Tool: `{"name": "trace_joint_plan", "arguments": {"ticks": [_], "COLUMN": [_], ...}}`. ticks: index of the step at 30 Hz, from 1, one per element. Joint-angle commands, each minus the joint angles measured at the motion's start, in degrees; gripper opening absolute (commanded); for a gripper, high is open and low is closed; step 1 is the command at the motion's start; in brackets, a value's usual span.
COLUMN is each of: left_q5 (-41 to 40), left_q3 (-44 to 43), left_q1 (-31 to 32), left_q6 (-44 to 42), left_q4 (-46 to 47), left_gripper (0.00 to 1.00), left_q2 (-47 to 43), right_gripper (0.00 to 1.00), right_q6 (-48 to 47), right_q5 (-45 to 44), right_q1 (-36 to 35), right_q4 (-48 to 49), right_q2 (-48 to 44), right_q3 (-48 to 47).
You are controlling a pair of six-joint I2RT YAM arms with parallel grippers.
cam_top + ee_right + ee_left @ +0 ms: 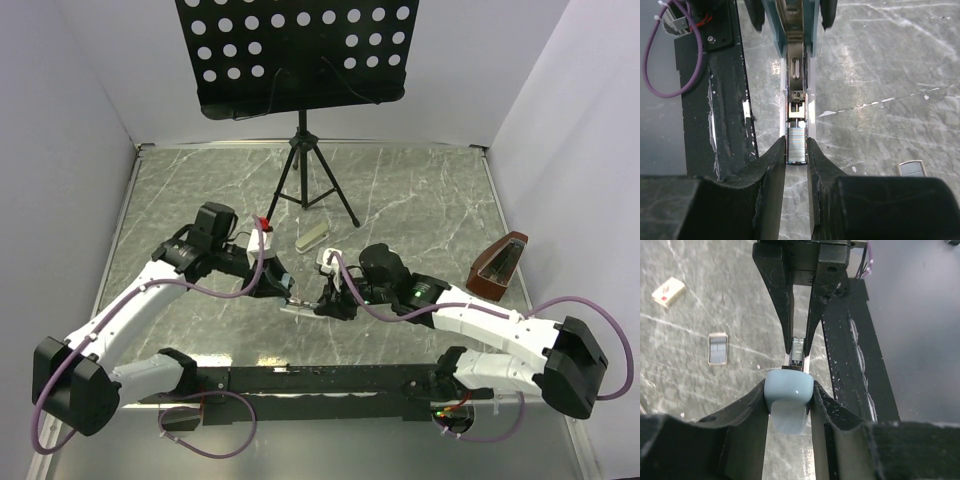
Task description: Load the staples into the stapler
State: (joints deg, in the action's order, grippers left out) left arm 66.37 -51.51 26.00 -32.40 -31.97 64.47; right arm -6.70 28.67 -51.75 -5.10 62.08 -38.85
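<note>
The light-blue stapler (789,396) is held opened flat above the marble table between my two grippers (300,307). My left gripper (789,388) is shut on its blue end. My right gripper (796,145) is shut around the silvery staple strip (796,148), which sits at the near end of the stapler's metal magazine channel (795,90). In the left wrist view the right gripper (798,347) pinches the strip just beyond the blue end. In the top view the left gripper (287,288) and right gripper (322,303) almost meet. The small white-and-tan staple box (668,291) lies on the table apart from them.
A small flat grey-and-tan rectangle (718,348) lies near the stapler, also in the right wrist view (912,168). A beige bar (312,237) lies behind, by a music stand's tripod (305,175). A brown wedge-shaped object (497,265) sits at the right. The black base rail (320,380) runs along the near edge.
</note>
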Motion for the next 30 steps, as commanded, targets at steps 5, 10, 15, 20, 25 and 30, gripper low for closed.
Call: {"name": "trace_joint_plan", "arguments": {"ticks": [5,10,15,20,25,30], "left_q5": [-3.3,-5.3,-5.5,-6.9,-8.1,-9.6], "left_q3": [0.6,1.2,2.0,0.3,0.0,0.4], "left_q1": [4.9,6.1,7.7,9.9,10.5,10.5], "left_q6": [7.3,13.3,17.9,17.3,16.8,16.8], "left_q4": [4.8,9.8,15.3,12.8,11.1,10.8], "left_gripper": [0.15,0.05,0.01,0.01,0.01,0.01], "left_q2": [0.0,0.5,-0.9,1.0,2.2,2.6], "right_gripper": [0.00,0.00,0.02,0.04,0.07,0.13], "right_q6": [-1.3,-1.3,-0.9,0.7,2.1,3.4], "right_q5": [-0.5,-0.7,0.0,0.7,-1.7,-3.2], "right_q1": [-0.1,-0.1,-0.1,-0.1,-0.1,-0.1], "right_q4": [7.5,7.7,7.8,10.5,12.7,16.1], "right_q2": [2.0,3.0,4.4,4.3,2.9,-0.6], "right_q3": [-0.7,-1.9,-3.2,-3.5,-2.9,-1.0]}}
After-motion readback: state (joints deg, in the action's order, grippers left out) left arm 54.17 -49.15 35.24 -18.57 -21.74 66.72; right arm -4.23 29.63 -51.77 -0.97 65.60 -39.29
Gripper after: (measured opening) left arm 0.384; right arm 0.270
